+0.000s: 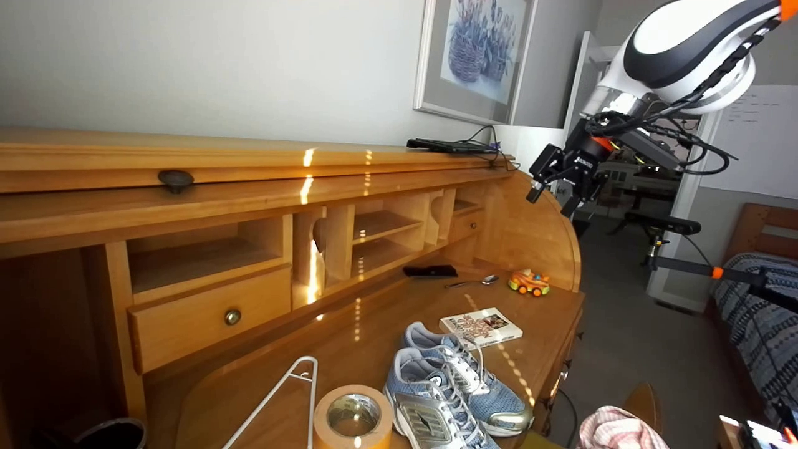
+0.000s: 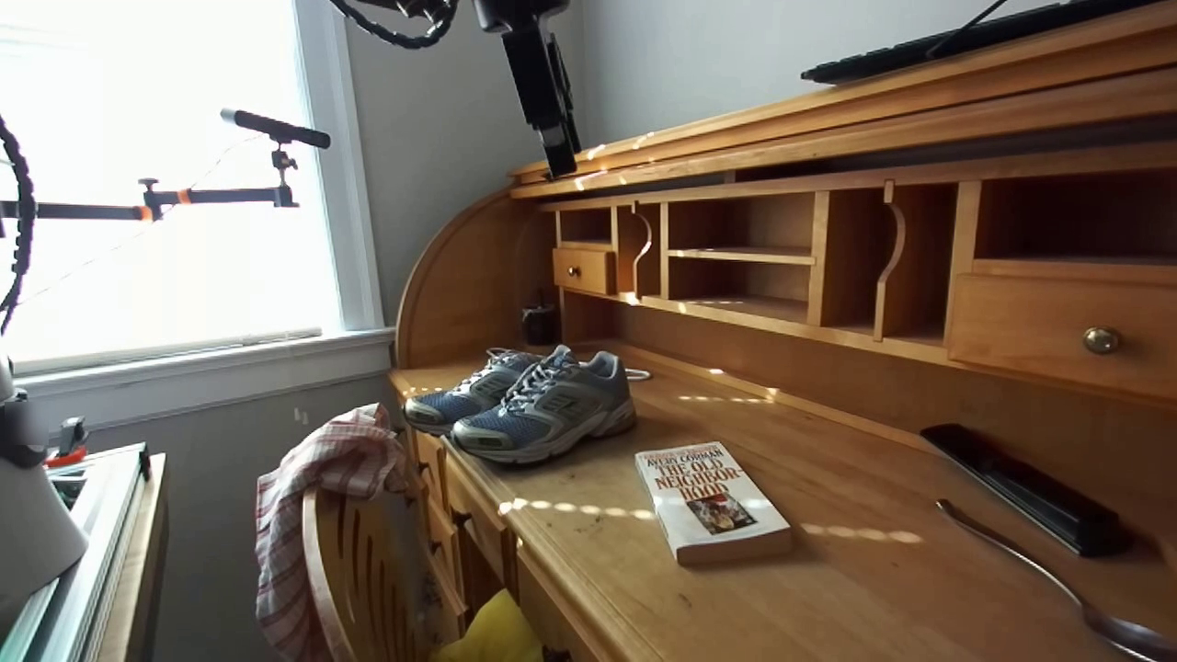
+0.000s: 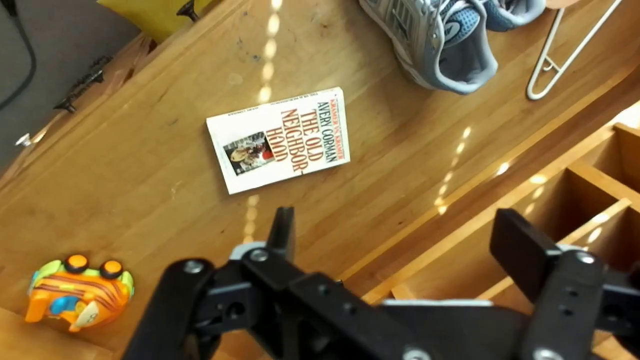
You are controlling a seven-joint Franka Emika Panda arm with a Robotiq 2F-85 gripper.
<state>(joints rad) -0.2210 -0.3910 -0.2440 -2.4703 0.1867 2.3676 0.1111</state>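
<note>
High over the rolltop desk, my gripper stands open, its fingers wide apart with nothing between them. It hangs in the air near the desk's curved end panel in an exterior view. Below it lies a white paperback book, cover up. An orange toy car sits at the desk's end, lower left in the wrist view. A pair of blue-grey running shoes stands past the book. A spoon and a long black object like a stapler lie close to the back of the desk.
Cubbyholes and small drawers line the desk's back under a ledge bearing a black keyboard-like device. A white hanger and tape roll lie beyond the shoes. A chair with a checked cloth stands in front.
</note>
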